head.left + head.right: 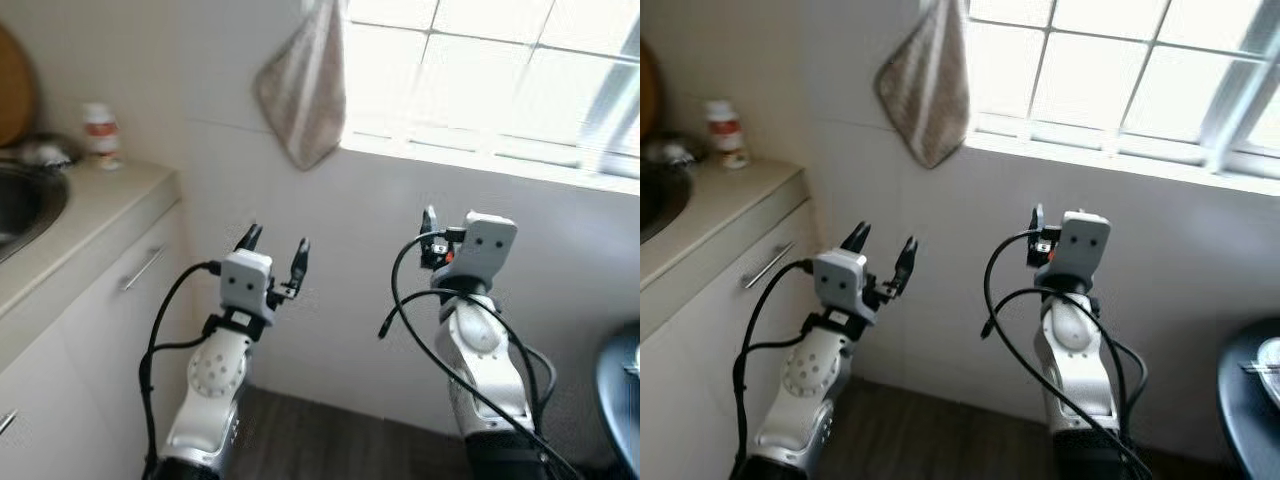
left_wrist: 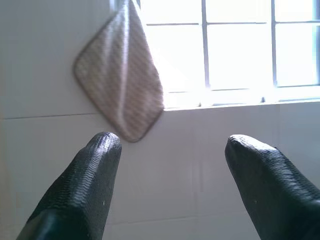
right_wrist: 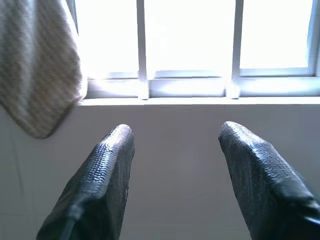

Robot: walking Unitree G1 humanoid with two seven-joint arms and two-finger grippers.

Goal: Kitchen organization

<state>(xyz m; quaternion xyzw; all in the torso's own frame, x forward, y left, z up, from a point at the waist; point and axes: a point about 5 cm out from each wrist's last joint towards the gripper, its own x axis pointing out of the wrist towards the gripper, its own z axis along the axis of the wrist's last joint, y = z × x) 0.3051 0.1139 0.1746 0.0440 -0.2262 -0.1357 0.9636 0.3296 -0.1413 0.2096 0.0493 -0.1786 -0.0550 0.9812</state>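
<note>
Beige dishcloth (image 1: 305, 85) hangs by one corner on the white tiled wall beside the window (image 1: 500, 70), its long axis vertical, lowest corner pointing down. Below it, the left gripper (image 1: 275, 250) is raised toward the wall, fingers spread and empty. Further right, the right gripper (image 3: 172, 150) also points up at the sill, fingers apart, empty. Leftward, a small bottle (image 1: 100, 133) stands on the counter (image 1: 90, 215) near the sink (image 1: 30, 200).

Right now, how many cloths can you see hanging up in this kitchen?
1. A beige cloth hangs on the white tiled wall beside the window, above and ahead of the open left gripper. Others may hang out of sight.
</note>
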